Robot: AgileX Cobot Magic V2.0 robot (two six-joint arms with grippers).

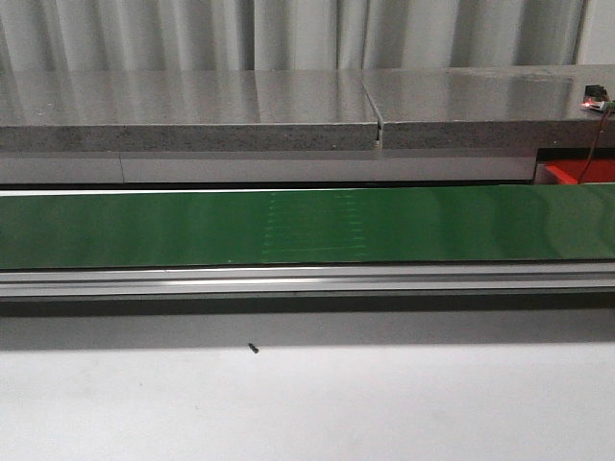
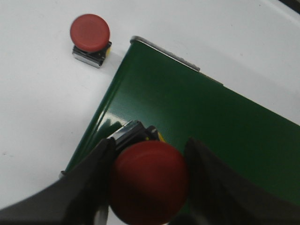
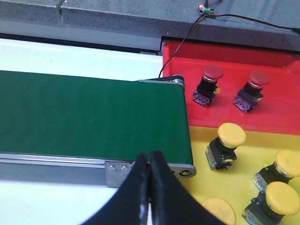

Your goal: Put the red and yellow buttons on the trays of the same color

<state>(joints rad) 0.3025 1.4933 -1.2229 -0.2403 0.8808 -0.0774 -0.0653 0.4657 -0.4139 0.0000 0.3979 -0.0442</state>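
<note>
Could drop the red button (image 2: 149,180) off the belt (image 2: 201,122) edge if released now, since it hangs right at the belt's corner. Left gripper (image 2: 147,185) poised low over that corner, clenched on the button. 1 more red button (image 2: 90,35) on the table nearby. Right gripper (image 3: 150,187) closed, empty, hovering beside the red tray (image 3: 281,108) and yellow tray (image 3: 206,187).
</note>
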